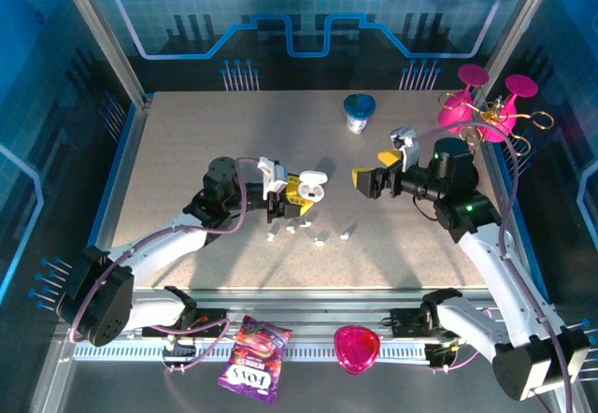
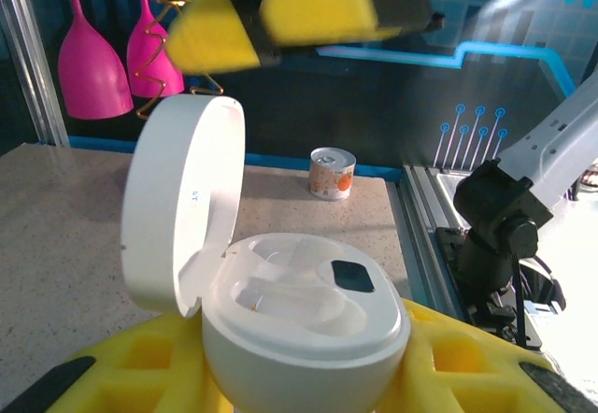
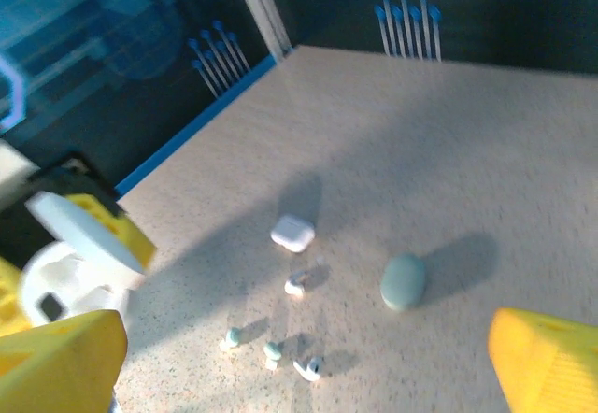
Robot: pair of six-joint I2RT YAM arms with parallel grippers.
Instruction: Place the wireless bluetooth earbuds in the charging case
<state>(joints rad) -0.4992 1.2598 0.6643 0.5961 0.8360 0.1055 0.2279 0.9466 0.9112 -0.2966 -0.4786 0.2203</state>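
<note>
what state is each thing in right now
charging case, lid open, clamped in the left gripper
left gripper, shut on the charging case
right gripper, open and empty above the table
earbuds, loose on the table, outside the charging case
can, upright on the table
wine glasses, hanging upside down

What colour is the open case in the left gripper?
The case is white, dark patch inside; clearest in left wrist view.
</note>
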